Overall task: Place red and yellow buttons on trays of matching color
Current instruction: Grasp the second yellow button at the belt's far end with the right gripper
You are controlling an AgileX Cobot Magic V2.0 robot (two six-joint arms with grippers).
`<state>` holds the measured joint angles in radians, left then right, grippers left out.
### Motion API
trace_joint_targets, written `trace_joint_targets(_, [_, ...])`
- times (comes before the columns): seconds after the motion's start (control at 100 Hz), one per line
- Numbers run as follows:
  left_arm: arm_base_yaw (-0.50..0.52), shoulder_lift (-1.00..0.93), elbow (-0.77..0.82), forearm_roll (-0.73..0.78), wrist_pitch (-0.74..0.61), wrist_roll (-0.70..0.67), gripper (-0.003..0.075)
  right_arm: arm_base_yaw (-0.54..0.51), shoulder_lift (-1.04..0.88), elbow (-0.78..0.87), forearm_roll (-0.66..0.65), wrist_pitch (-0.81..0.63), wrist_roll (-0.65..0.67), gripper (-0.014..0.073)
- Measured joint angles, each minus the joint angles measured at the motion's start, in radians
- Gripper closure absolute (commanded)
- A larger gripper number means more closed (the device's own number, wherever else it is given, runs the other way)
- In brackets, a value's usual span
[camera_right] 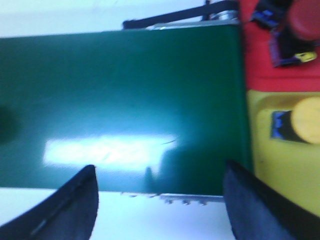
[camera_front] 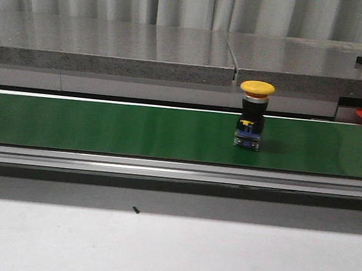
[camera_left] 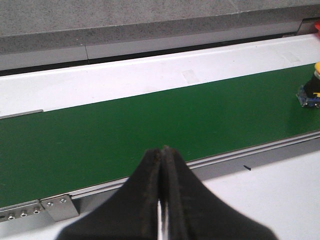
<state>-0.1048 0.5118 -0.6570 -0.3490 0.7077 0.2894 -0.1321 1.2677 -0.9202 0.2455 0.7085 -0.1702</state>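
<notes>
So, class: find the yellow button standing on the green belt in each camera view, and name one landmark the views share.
Front view: the yellow button stands upright on the belt, right of centre.
Left wrist view: it is cut off at the picture's right edge, on the belt.
Right wrist view: not in it; the yellow button there lies on a yellow tray.
Shared landmark: the green belt.

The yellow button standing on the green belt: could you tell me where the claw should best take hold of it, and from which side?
Probably the black neck of the yellow button, just under the wide cap. It stands upright on the green belt, so come from above with the fingers straddling the cap, closing below its overhang.
</notes>
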Motion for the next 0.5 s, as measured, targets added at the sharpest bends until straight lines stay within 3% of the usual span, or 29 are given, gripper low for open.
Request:
trace_joint_targets(0.3, [0.000, 0.000, 0.000, 0.000, 0.000, 0.000, 0.0741, 0.191, 0.018, -0.029, 0.000, 0.092, -0.100, 0.0069])
trace_joint_targets(0.5, [0.000, 0.000, 0.000, 0.000, 0.000, 0.000, 0.0741, 0.236, 0.104, -0.081, 0.049, 0.096, -0.173, 0.0162])
